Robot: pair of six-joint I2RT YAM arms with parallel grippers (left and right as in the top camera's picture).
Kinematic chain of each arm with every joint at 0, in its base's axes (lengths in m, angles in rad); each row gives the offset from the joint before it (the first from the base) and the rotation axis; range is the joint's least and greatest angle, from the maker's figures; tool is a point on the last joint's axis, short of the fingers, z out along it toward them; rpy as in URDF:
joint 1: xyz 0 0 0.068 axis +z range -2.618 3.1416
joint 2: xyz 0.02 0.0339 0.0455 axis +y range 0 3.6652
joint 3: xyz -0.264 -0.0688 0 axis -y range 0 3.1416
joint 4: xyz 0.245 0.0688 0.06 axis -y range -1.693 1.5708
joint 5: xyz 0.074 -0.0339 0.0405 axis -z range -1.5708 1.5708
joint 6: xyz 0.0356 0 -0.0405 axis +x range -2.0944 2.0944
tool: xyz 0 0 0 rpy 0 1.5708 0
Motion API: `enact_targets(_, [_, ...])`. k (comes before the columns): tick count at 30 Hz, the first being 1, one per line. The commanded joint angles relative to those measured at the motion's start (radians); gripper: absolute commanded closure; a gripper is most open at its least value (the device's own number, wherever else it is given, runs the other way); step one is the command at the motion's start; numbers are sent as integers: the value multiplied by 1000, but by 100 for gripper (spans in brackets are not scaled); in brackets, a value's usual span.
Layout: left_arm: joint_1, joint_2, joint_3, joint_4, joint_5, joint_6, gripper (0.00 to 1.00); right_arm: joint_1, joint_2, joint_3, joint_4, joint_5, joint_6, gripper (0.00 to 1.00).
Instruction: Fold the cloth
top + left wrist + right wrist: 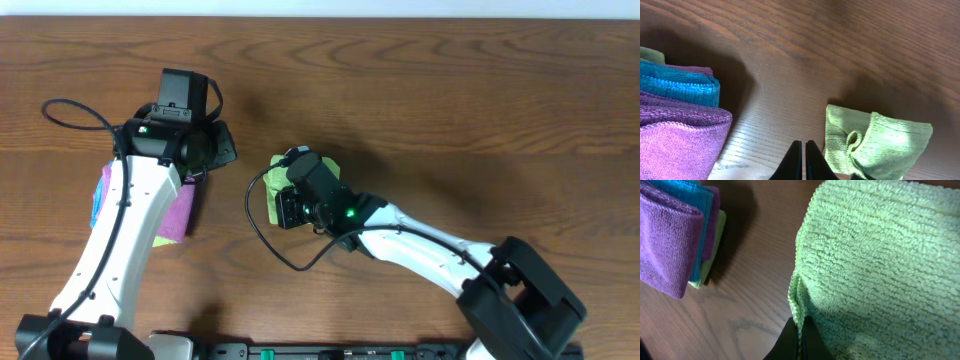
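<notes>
The lime-green cloth [274, 184] lies bunched in the middle of the table, mostly hidden under my right wrist in the overhead view. It fills the right half of the right wrist view [880, 265], and my right gripper [799, 332] is shut on its left edge. In the left wrist view the cloth [875, 142] lies crumpled to the right of my left gripper [804, 150], which is shut and empty above bare wood. In the overhead view my left gripper [218, 148] is left of the cloth, apart from it. No white tag shows.
A stack of folded cloths, magenta [180, 212] on top with blue [100, 200] and a green layer [714, 245] below, lies at the left under my left arm. It also shows in the left wrist view [675, 145]. Cables trail across the wood.
</notes>
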Motion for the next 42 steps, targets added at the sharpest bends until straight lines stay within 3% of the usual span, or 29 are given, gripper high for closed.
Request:
enact_targets(1, [5, -13, 26, -8, 0, 11, 94, 14, 35, 16, 2, -2, -11, 99])
enact_targets(15, [5, -13, 26, -19, 0, 11, 94, 30, 89, 16, 29, -8, -11, 99])
enact_targets(16, [5, -13, 26, -19, 0, 11, 94, 29, 93, 16, 32, -5, -11, 90])
enact_targets(17, [5, -13, 26, -21, 0, 11, 94, 29, 95, 16, 33, -5, -11, 74])
enact_targets(18, [5, -13, 26, -23, 0, 11, 94, 29, 95, 16, 35, -5, -11, 42])
enact_targets(19, [5, -13, 27, -26, 0, 11, 94, 29, 95, 16, 41, -3, -11, 30])
enact_targets(20, [5, -13, 26, -28, 0, 11, 94, 29, 95, 16, 50, -1, -12, 4])
enact_targets(21, [5, -13, 26, -29, 0, 11, 94, 29, 95, 16, 59, -1, -11, 1])
enact_targets(35, [5, -13, 26, -32, 0, 11, 94, 12, 30, 122, 52, -71, -37, 1])
enact_targets(42, [5, -23, 27, -32, 2, 10, 94, -33, -110, 164, -5, -14, -39, 1])
